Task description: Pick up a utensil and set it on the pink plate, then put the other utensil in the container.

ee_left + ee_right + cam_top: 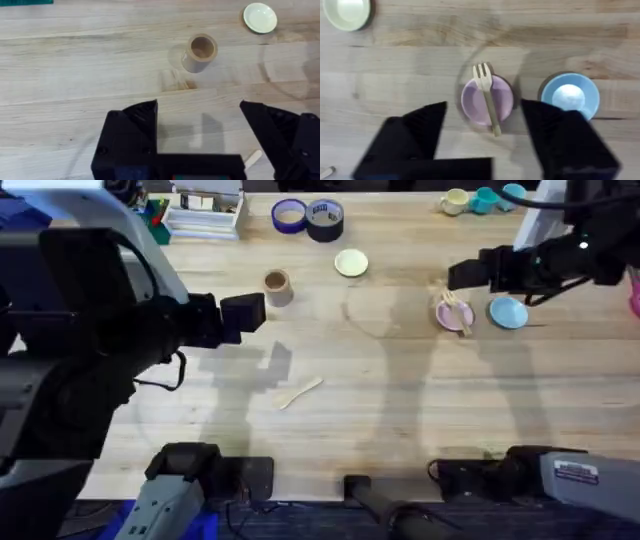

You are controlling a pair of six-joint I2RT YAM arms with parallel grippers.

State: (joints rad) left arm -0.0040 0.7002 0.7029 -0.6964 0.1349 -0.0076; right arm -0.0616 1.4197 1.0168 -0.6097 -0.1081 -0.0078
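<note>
The fork already lies across the pink plate, tines overhanging one rim and handle tip overhanging the other, so the first half of the task looks done. In the overhead view that plate sits at about 3 o'clock from the table's middle, just beside the light blue plate. The right gripper hovers above the plate with its fingers spread wide and nothing between them.

The step in hand is therefore the spoon. The spoon lies flat on the bare table near the middle, at roughly 6 o'clock from the container and well apart from it. The container stands upright with its mouth open, and the pale yellow-green plate sits at about 2 o'clock from it. The left gripper hangs over the table between container and spoon, jaws released and empty; the tip of the spoon's handle peeks out by one finger in the left wrist view.

The next move probably calls for the left arm to drop toward the spoon, line its fingers across the thin handle, and close low against the tabletop. The flat handle offers little to pinch, so a slip is possible.
</note>
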